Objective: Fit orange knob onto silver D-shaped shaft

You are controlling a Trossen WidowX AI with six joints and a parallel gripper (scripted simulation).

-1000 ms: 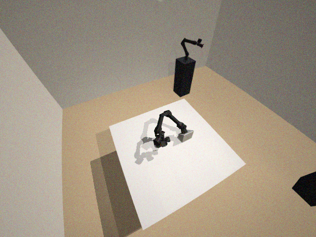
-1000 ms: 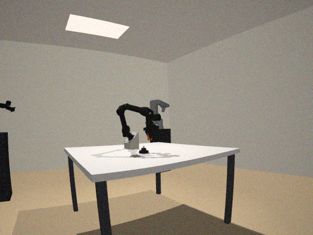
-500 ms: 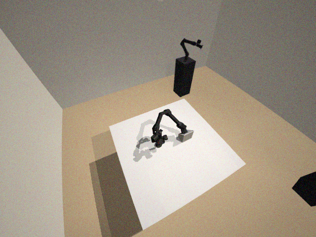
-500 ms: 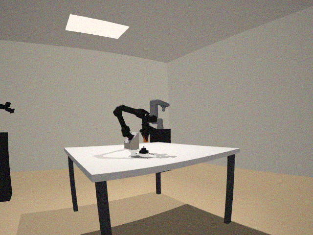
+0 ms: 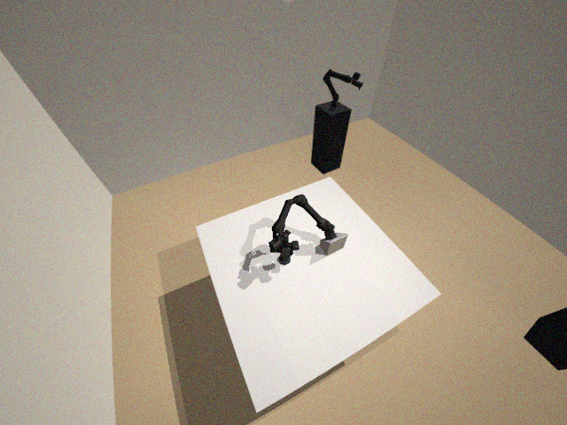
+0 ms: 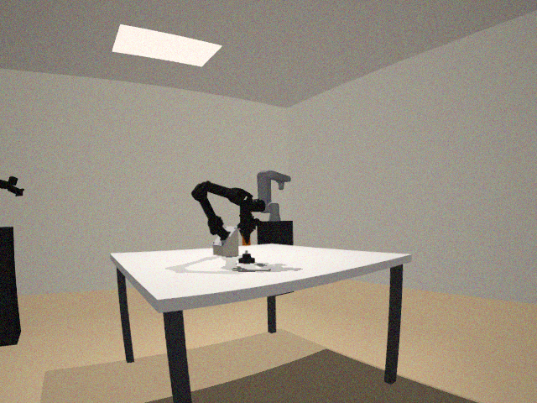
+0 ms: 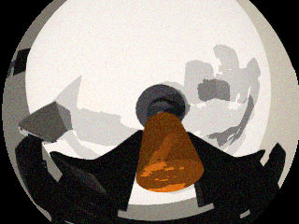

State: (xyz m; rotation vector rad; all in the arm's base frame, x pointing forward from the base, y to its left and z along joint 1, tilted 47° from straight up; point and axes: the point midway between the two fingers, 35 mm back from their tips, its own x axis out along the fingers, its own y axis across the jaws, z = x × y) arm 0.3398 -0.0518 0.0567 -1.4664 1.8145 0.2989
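The gripper (image 7: 164,177), jaws clamped on the orange knob (image 7: 168,152), hangs above the white table (image 6: 329,260). In the wrist view the knob's far end overlaps the near edge of the dark round pedestal (image 7: 161,101). In the exterior view the knob (image 6: 246,238) is held clear above the pedestal (image 6: 246,259), not touching it. The arm's grey base block (image 6: 227,247) stands just beside the pedestal.

Top view: I look down steeply from a high room corner, far off, over the whole worktop (image 5: 330,320). Exterior view: low, distant, level with the worktop (image 6: 182,286). Wrist view: close, facing down past the claw (image 7: 167,168). All share the worktop.
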